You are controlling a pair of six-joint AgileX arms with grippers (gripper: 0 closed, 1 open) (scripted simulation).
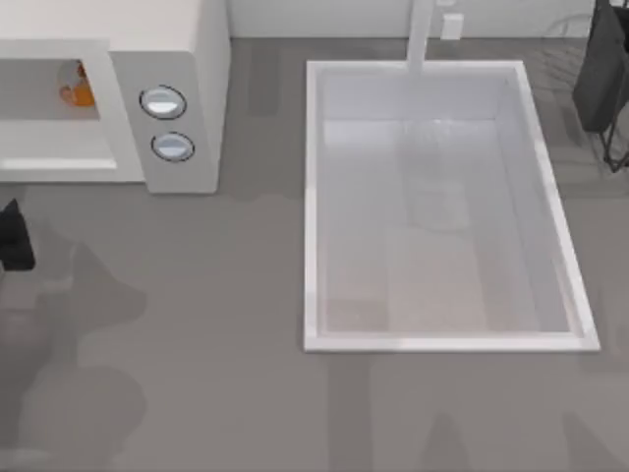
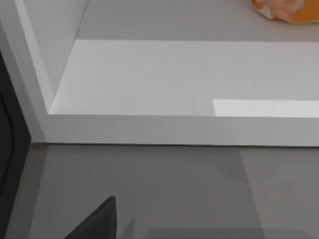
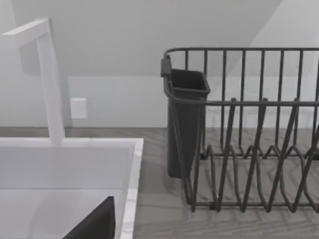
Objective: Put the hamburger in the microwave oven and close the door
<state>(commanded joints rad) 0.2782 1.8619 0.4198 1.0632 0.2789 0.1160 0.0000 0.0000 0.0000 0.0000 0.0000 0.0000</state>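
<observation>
Judging the hamburger soft and light inside the microwave oven at ten o'clock; we cannot tell either claw's state.

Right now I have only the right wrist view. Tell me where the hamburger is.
Observer: The hamburger lies inside the microwave oven, in its cavity.
Operator: Report the left gripper's position.
Observer: The left gripper is at the top view's left edge, in front of the microwave oven, apart from the hamburger.
Operator: Describe the cavity front.
Observer: It stands open; the left wrist view looks in at the hamburger.
</observation>
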